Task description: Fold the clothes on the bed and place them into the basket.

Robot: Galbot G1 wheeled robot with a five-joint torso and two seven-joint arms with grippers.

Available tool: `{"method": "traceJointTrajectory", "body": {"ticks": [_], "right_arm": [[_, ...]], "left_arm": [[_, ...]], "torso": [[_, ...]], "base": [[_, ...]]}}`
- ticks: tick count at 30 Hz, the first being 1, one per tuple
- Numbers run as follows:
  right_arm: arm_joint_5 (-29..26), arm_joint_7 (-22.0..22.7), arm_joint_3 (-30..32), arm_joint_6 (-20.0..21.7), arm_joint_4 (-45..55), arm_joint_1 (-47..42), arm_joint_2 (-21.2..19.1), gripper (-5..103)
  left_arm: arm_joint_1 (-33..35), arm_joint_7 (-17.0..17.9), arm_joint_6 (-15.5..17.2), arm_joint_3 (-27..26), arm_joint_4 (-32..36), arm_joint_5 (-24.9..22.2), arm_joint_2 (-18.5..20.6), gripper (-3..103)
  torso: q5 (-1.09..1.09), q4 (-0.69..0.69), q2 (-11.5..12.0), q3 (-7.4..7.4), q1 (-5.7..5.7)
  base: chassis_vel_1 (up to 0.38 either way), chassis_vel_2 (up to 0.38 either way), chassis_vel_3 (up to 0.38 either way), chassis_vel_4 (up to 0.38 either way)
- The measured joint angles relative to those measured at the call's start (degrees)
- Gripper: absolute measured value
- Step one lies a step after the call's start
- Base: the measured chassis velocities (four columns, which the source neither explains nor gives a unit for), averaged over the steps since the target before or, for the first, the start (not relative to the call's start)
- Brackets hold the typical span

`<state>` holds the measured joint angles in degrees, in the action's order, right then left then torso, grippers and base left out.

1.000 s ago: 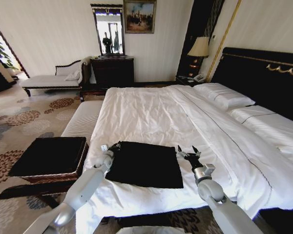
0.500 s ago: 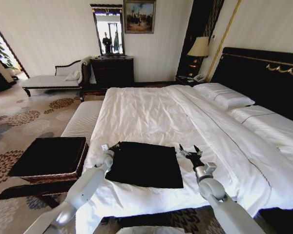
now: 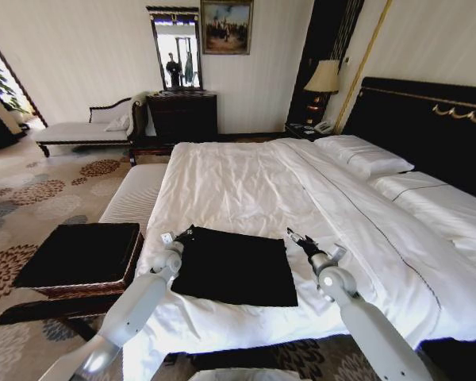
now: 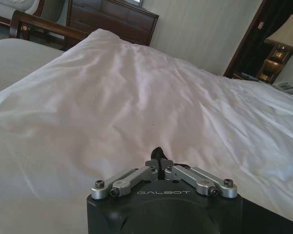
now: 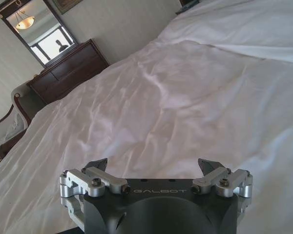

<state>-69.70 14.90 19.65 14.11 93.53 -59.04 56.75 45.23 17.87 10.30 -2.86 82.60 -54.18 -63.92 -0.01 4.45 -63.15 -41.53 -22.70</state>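
"GALBOT" on left gripper [image 4: 160,165], right gripper [image 5: 154,168]

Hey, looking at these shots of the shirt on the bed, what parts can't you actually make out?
- The black T-shirt: its lettering is hidden in the head view, folded under or facing down.
- The basket: its interior is covered by the flat black top in the head view.
- Left claw: in the left wrist view, closed on a bit of black fabric; the shirt itself lies behind the camera housing.
- Right claw: its fingertips are plainly visible above the housing.
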Motion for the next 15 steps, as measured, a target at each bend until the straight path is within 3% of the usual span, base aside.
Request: {"method": "traceJointTrajectory", "body": {"ticks": [1,4,6,8,15], "right_arm": [[-2.1,0.0,-0.5,1.6,-1.5,1.1,0.1,100],[-1.3,-0.3,-1.4,2.1,-4.1,2.1,0.3,100],[3.0,-1.1,-2.3,1.2,-8.9,3.3,0.7,100],[3.6,-1.3,-2.4,1.1,-10.2,3.6,0.8,100],[0.9,-2.7,-2.6,1.9,-14.0,5.4,1.0,100]], "left_arm": [[0.1,0.0,0.0,-0.1,0.1,-0.1,0.0,0],[0.1,-0.1,-0.1,-0.1,0.1,-0.1,0.0,0],[0.1,-0.2,-0.2,0.1,0.1,-0.1,-0.3,0],[0.0,-0.3,-0.2,0.2,0.1,0.0,-0.3,0],[0.1,-0.7,-0.3,0.4,0.3,0.0,-0.5,0]], "torso": [[0.0,0.0,0.0,0.0,0.0],[0.0,0.01,0.0,0.0,0.0],[0.02,0.02,0.0,0.0,0.0],[0.03,0.02,0.0,0.0,0.0],[0.0,0.01,0.0,0.0,0.0]], "base": [[0.0,0.0,0.0,0.0],[0.0,0.0,0.0,0.0],[0.0,0.0,0.0,0.0],[0.0,0.0,0.0,0.0],[0.0,0.0,0.0,0.0]]}}
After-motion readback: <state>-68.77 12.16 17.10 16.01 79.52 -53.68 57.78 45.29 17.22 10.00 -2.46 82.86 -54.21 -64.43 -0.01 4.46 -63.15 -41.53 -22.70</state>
